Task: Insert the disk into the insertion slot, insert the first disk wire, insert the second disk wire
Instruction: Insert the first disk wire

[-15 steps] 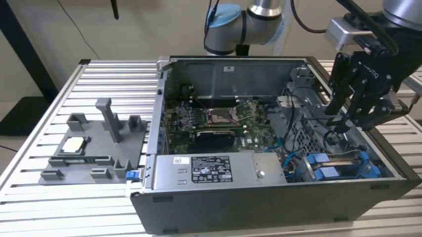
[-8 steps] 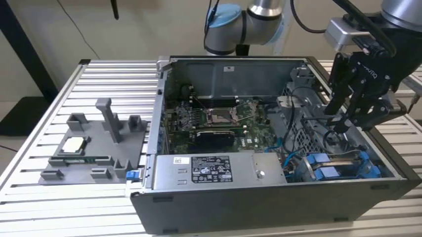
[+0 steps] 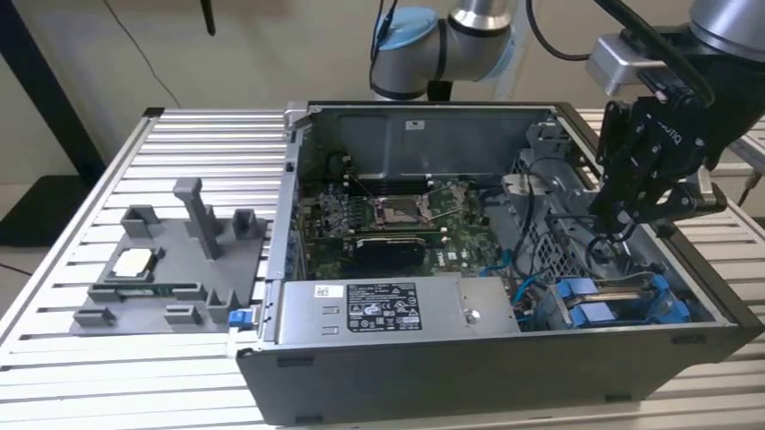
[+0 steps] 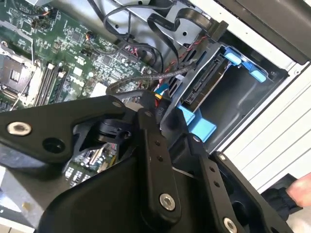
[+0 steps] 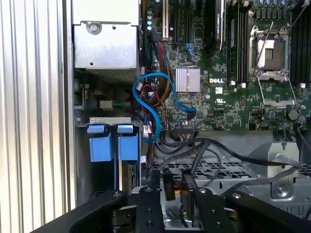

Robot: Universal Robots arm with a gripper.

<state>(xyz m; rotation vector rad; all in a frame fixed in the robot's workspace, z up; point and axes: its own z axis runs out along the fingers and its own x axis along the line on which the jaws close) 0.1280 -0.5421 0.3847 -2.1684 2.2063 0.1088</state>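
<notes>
Below the jaws, in the near corner of the open computer case (image 3: 478, 381), the disk (image 3: 615, 300) sits in the insertion slot (image 4: 252, 104). The exterior view shows it from above, its blue carrier ends either side of the metal body. The second wrist view shows what that view does not: the disk seen edge-on against the slot's grey wall, and a black plug (image 4: 161, 103) with red, orange and yellow wires at the tip of the jaws, just short of the disk's edge. In the first wrist view the same plug stands upright in the narrow gap between the jaws. I cannot tell whether the jaws are clamped on it or merely stand beside it. That view also shows a looping blue cable (image 5: 148, 104) beyond the jaws, lying over the motherboard (image 5: 233, 73). The exterior view takes in the grey power-supply box (image 3: 395, 305) beside the disk and the slatted table (image 3: 192, 134) with a grey fixture tray (image 3: 167, 269), well apart from the jaws.
</notes>
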